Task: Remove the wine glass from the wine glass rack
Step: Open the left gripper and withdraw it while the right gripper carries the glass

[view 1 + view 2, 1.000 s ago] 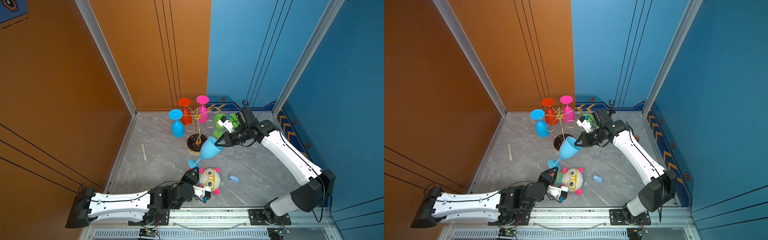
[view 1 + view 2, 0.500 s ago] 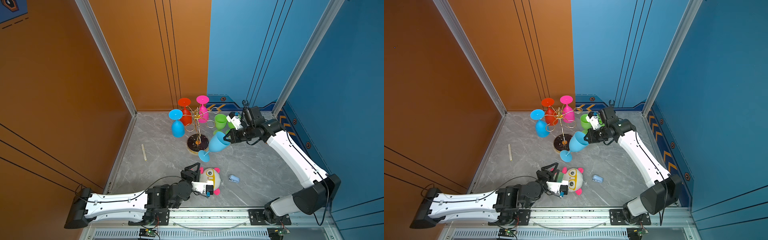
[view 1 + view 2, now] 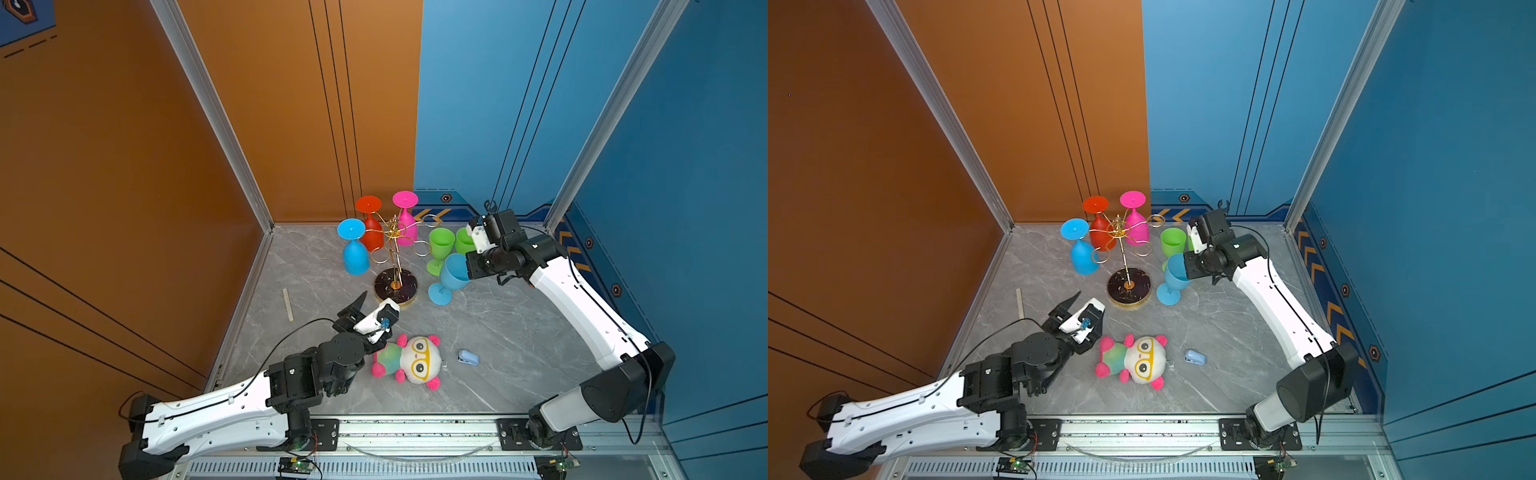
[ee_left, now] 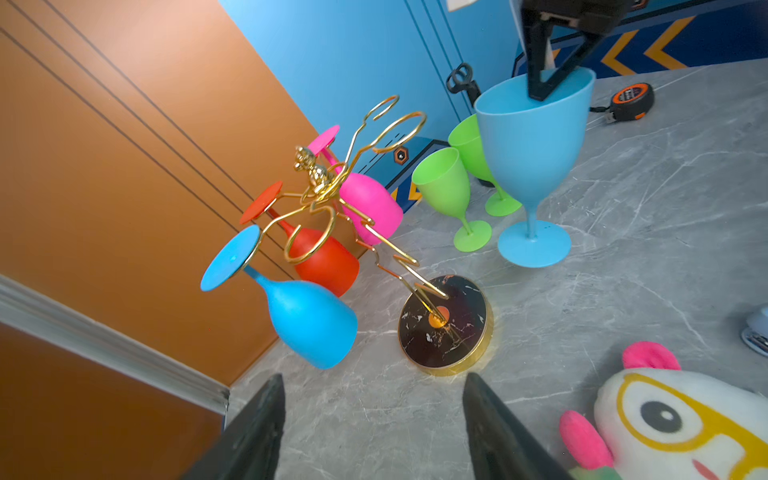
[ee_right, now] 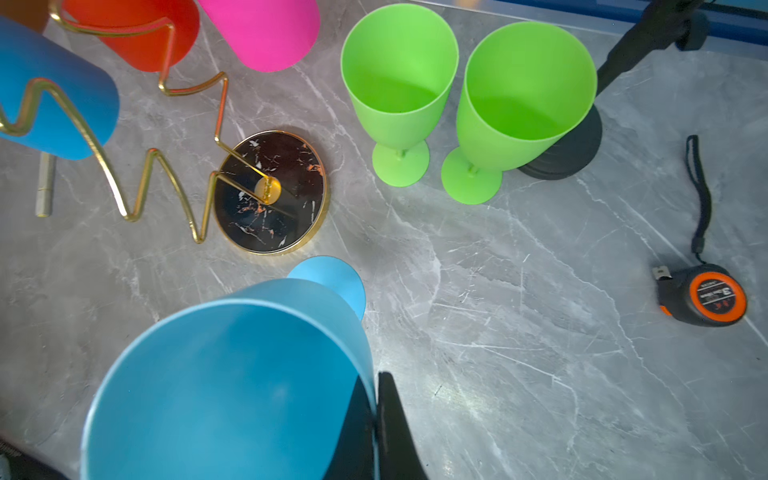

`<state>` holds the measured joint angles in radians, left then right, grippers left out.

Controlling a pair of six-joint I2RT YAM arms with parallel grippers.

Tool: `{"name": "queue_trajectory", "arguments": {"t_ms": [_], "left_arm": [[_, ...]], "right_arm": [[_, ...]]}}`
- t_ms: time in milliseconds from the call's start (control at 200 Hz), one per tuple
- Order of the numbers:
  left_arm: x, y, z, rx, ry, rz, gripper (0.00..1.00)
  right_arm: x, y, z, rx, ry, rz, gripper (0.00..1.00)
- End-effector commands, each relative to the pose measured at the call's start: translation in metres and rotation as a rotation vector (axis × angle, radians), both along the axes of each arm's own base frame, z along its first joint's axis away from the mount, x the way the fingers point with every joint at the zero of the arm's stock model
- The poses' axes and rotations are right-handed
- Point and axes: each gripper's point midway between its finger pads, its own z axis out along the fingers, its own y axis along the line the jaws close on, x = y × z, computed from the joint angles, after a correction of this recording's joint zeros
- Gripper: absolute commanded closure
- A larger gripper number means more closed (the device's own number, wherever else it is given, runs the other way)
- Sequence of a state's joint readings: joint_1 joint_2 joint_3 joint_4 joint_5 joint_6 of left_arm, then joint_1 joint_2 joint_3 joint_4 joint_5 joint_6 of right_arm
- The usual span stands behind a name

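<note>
The gold wire wine glass rack (image 3: pixel 394 248) stands on its round black marbled base (image 3: pixel 395 286) near the back. Blue (image 3: pixel 355 257), red (image 3: pixel 371 237) and pink (image 3: pixel 406 232) glasses hang upside down on it. A second blue wine glass (image 3: pixel 451 274) is off the rack, bowl up, to the right of the base. Its foot (image 4: pixel 534 245) is above the floor. My right gripper (image 5: pixel 376 382) is shut on its rim, one finger inside the bowl. My left gripper (image 4: pixel 374 376) is open and holds nothing, in front of the rack base (image 4: pixel 444 328).
Two green glasses (image 3: pixel 440 245) (image 3: pixel 463 241) stand right of the rack, with a small black stand (image 5: pixel 569 153) behind them. Lying on the floor are a tape measure (image 5: pixel 702 297), a plush toy (image 3: pixel 415 361), a small blue object (image 3: pixel 467 357) and a pale strip (image 3: pixel 287 303).
My right gripper has carried the blue wine glass right and toward the back, from tilted in mid-air to upright beside the rack base. My left gripper has opened wider and swung toward the rack.
</note>
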<state>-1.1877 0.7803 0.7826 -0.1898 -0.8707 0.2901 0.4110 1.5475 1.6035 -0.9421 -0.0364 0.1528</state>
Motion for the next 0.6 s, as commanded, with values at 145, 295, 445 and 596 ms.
{"name": "queue_trajectory", "arguments": {"t_ms": [145, 295, 445, 596], "left_arm": [[0.006, 0.035, -0.011, -0.215, 0.159, 0.099, 0.31], [0.012, 0.055, -0.02, -0.279, 0.229, 0.161, 0.31], [0.017, 0.067, -0.032, -0.323, 0.311, 0.203, 0.3], [0.021, 0.077, -0.04, -0.385, 0.371, 0.236, 0.3]], "right_arm": [[0.034, -0.003, -0.012, -0.092, -0.021, -0.046, 1.0], [0.047, 0.003, -0.024, -0.102, -0.001, -0.045, 1.0], [0.058, 0.008, -0.034, -0.111, 0.014, -0.043, 1.0], [0.066, 0.011, -0.043, -0.119, 0.025, -0.045, 1.0]]}}
